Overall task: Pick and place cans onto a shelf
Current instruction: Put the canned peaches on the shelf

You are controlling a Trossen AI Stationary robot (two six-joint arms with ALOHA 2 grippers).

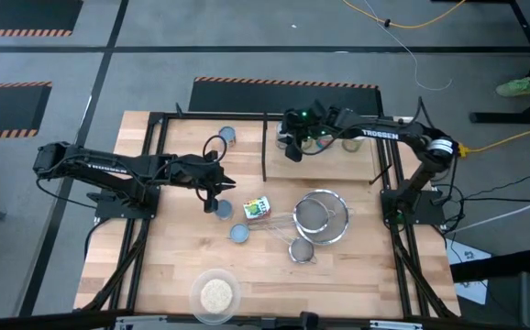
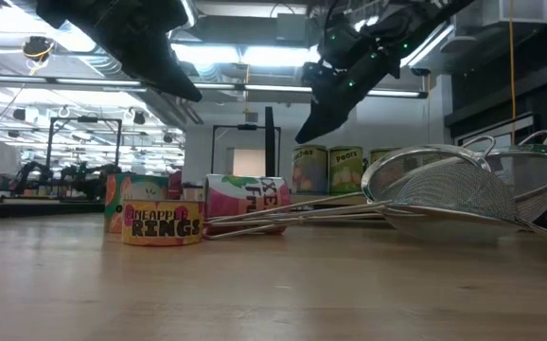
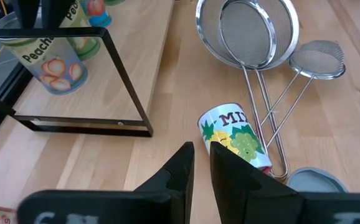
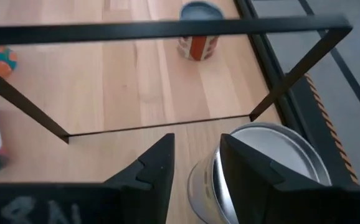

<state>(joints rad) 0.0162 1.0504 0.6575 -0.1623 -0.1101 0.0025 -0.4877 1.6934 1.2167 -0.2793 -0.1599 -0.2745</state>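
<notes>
Seen from above, the right gripper (image 1: 292,147) hangs over the far-left part of the shelf (image 1: 361,163). Its fingers (image 4: 158,165) are parted with nothing between them. A silver-topped can (image 4: 261,168) stands on the shelf just beside one finger, and more cans (image 1: 325,140) stand on the shelf close by. The left gripper (image 1: 217,194) hovers over the table, fingers (image 3: 180,171) nearly together and empty. A tipped fruit can (image 3: 237,142) lies just ahead of it, next to three strainers (image 1: 323,218). A short can (image 1: 223,209) sits almost under it.
</notes>
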